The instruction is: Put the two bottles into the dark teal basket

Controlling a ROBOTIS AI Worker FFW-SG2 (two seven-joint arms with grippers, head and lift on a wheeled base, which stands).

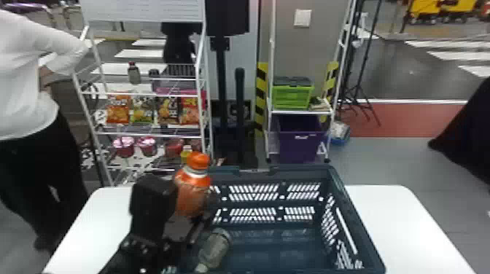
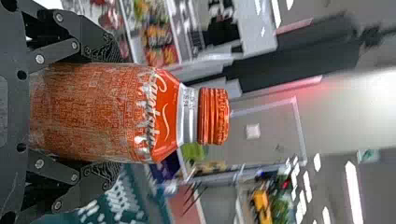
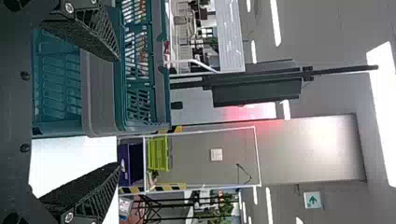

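My left gripper (image 1: pixel 195 206) is shut on an orange-capped bottle (image 1: pixel 192 186), held upright at the left side of the dark teal basket (image 1: pixel 355 218). Inside the basket, near its left wall, the other bottle (image 1: pixel 216 248), greyish and clear, lies on its side. In the left wrist view the left gripper (image 2: pixel 114 114) has one finger on each side of the orange bottle (image 2: pixel 93 112), its cap pointing away from the palm. Open and holding nothing, the right gripper (image 3: pixel 117 112) is near the basket (image 3: pixel 100 100) in the right wrist view.
Under the basket is a white table (image 1: pixel 393 218), with bare surface on its right and left. Beyond it stand a wire rack (image 1: pixel 146 134) of snacks and a shelf with a green crate (image 1: pixel 291 96) above a purple bin (image 1: pixel 300 142).
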